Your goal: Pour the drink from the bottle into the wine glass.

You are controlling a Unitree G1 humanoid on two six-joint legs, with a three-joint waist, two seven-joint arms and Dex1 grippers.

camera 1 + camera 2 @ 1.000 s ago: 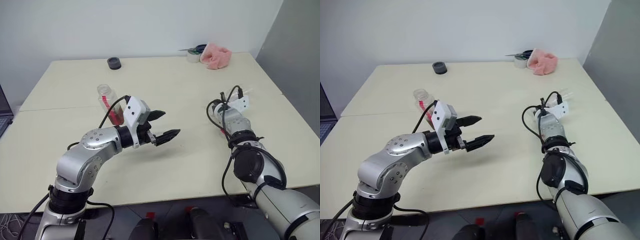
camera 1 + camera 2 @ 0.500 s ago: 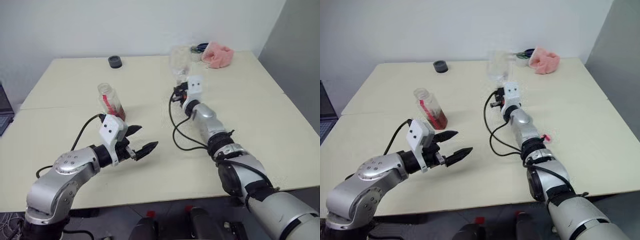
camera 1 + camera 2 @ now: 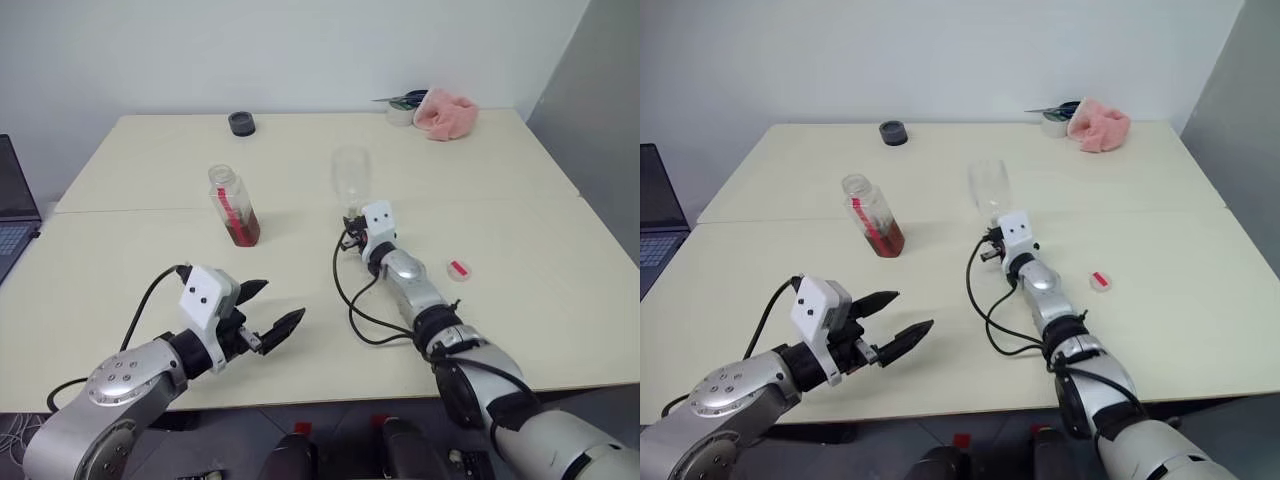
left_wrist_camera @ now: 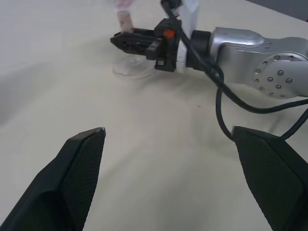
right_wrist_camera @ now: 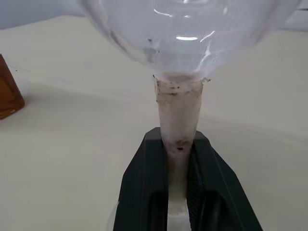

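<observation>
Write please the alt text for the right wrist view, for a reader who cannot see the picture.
Two black fingers of the right gripper are shut on the stem of a clear, empty wine glass, whose rounded bowl spreads above them. Behind lies a pale table, and at one edge shows a corner of the bottle with red-brown drink.

A: Where do the two head views look from?

B: From high behind both arms, facing forward and down over the whole surface. They share nearly the same scene, one set slightly to the side of the other.

A: And the left wrist view?

B: It looks low along the left pincer, its two fingertips spread wide at the edges; ahead of them lies the right pincer at the wine glass's foot.

A: The right wrist one?

B: Very close: the right pincer's fingers clamp the wine glass stem, the bowl just beyond them. The bottle sits off to one side, as in the head views.
</observation>
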